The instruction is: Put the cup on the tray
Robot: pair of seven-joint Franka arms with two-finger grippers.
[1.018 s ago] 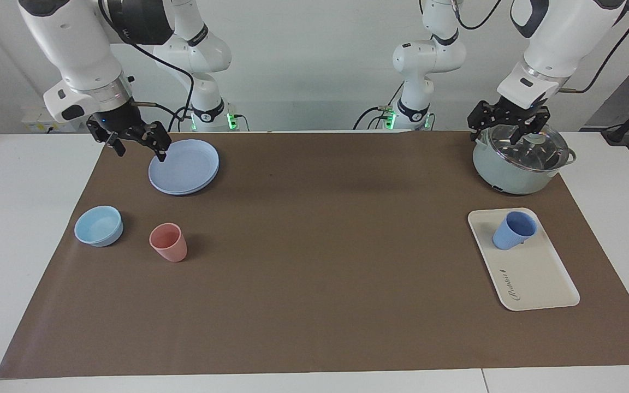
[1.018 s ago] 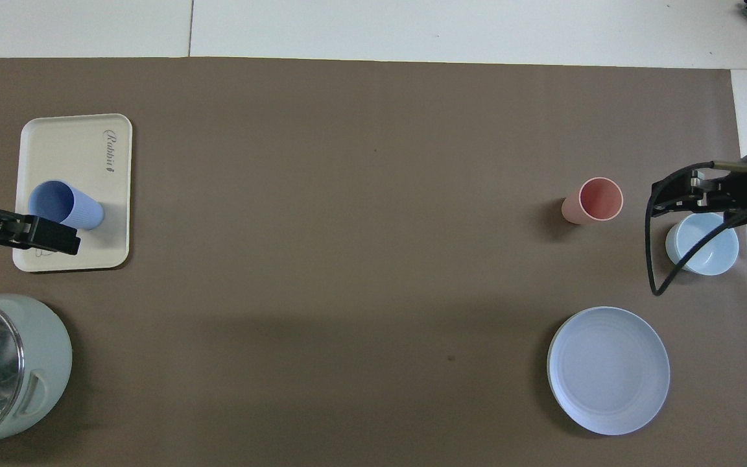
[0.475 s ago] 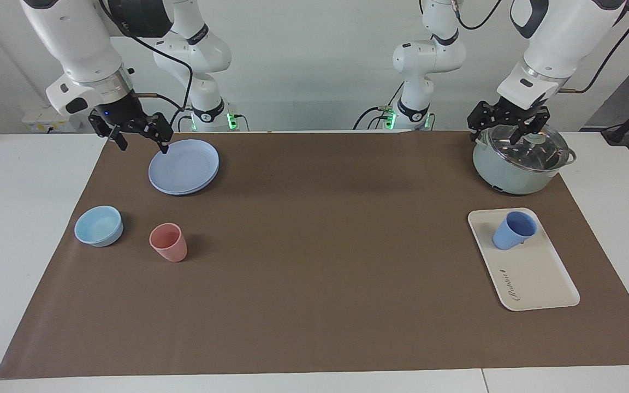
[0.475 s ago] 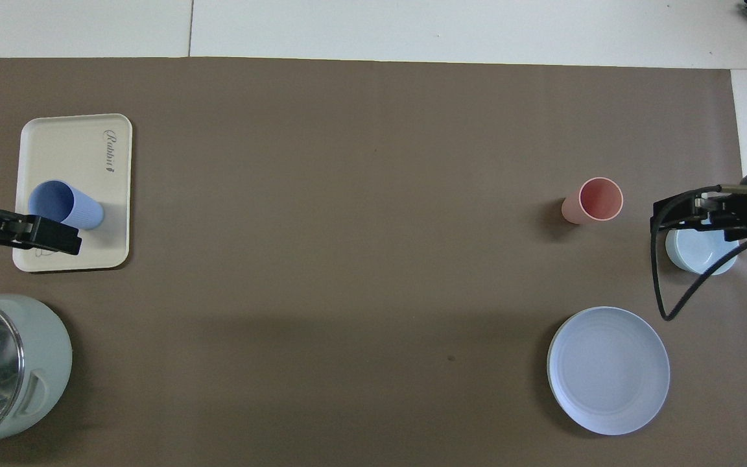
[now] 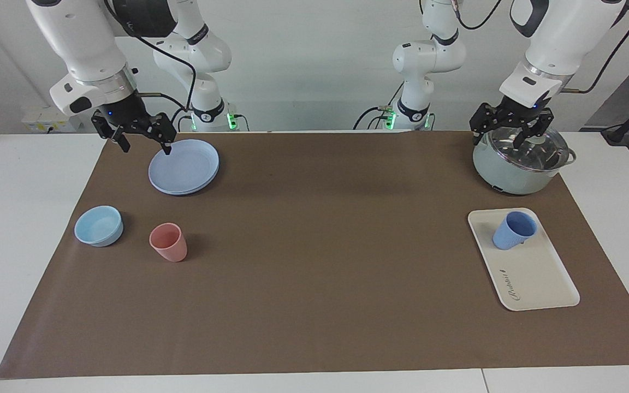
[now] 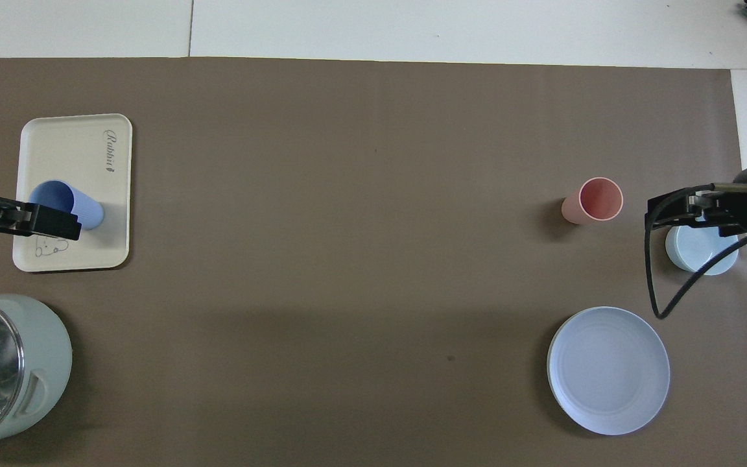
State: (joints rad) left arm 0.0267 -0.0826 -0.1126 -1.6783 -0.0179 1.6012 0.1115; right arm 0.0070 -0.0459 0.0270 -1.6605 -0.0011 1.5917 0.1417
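Cup (image 5: pixel 514 230) placement looks done: the blue tumbler stands upright on the tray (image 5: pixel 538 275), at the tray's end nearer the robots, with nothing gripping it. Left hand (image 5: pixel 512 125) hangs over the blue tumbler, fingers apart and empty; right hand (image 5: pixel 138 132) hangs by the round plate (image 5: pixel 183 166), fingers likewise apart. What remains, I judge, is only to draw both arms clear without dipping toward the tray or nudging the pot lid.

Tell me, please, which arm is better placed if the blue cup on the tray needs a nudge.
Left: its open left pincer hangs over the tray bearing the cup; the right pincer is over the plate.
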